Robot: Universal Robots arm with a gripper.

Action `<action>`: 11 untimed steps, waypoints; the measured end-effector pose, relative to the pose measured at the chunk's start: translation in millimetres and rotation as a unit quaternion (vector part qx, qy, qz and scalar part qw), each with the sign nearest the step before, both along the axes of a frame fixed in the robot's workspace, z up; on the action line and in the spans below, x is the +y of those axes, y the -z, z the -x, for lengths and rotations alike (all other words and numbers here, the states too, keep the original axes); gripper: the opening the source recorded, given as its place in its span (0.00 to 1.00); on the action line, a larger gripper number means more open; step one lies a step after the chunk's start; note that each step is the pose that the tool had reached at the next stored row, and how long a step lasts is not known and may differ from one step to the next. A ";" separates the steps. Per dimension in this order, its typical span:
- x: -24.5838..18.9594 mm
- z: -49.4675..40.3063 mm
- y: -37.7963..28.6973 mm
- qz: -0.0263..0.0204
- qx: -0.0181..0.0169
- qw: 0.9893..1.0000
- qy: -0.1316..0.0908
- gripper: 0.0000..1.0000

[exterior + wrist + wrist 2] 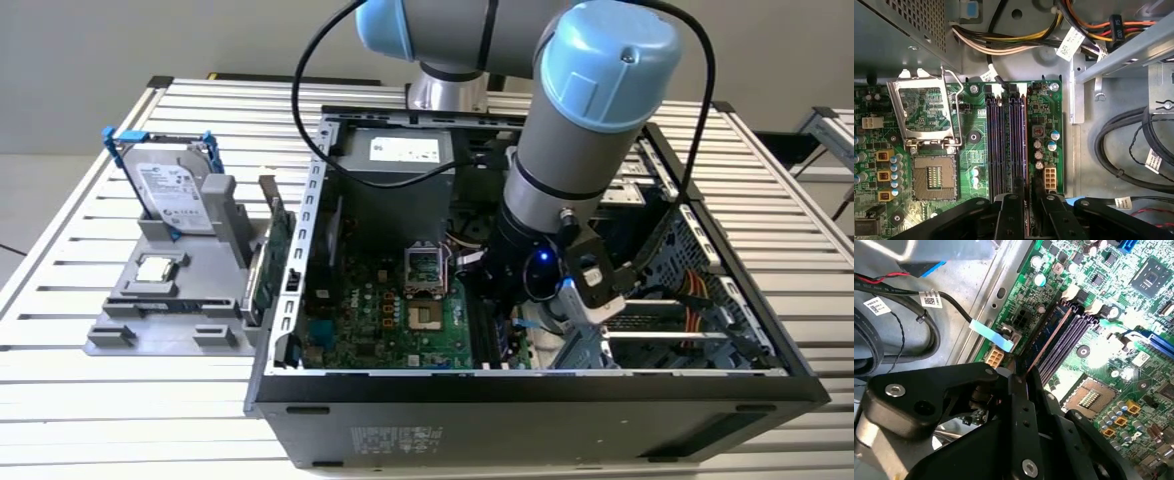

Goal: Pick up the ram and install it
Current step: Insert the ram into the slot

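Observation:
The ram (pixel 1026 145) shows edge-on as a thin blue stick running along the outermost of the dark memory slots (pixel 1004 140) on the green motherboard. In the second wrist view the ram (pixel 1049 337) slants from the black fingers (pixel 1026 395) down to the slots (pixel 1069 340). My gripper (pixel 1028 197) is shut on the ram's near end. How deep the stick sits in the slot I cannot tell. In the exterior view the arm reaches down into the open computer case (pixel 534 385), with the gripper (pixel 507 315) low over the board.
A CPU socket (pixel 934 175) with its raised metal frame lies beside the slots. Black cables (pixel 1134 145) and a drive cage flank the board's other side. Outside the case, a grey fixture (pixel 160 320) holds a hard drive in a blue frame (pixel 174 190) and a green card (pixel 274 260).

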State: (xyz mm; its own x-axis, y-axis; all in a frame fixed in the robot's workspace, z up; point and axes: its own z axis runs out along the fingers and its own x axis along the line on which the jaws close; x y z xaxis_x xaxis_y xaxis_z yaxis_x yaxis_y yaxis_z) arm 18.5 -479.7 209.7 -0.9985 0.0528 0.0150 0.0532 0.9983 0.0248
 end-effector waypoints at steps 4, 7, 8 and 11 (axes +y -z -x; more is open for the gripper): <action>-0.1 0.2 -6.8 -0.001 0.000 1.000 0.000 1.00; -0.1 0.1 -17.8 -0.002 0.000 1.000 0.000 1.00; 0.0 0.1 -21.1 -0.003 0.000 1.000 0.000 1.00; 0.0 0.0 -28.9 -0.003 0.000 1.000 0.000 1.00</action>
State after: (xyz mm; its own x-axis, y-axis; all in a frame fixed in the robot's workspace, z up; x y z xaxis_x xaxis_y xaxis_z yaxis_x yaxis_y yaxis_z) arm 18.5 -479.7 238.6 -0.9985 0.0528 0.0156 0.0533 0.9981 0.0310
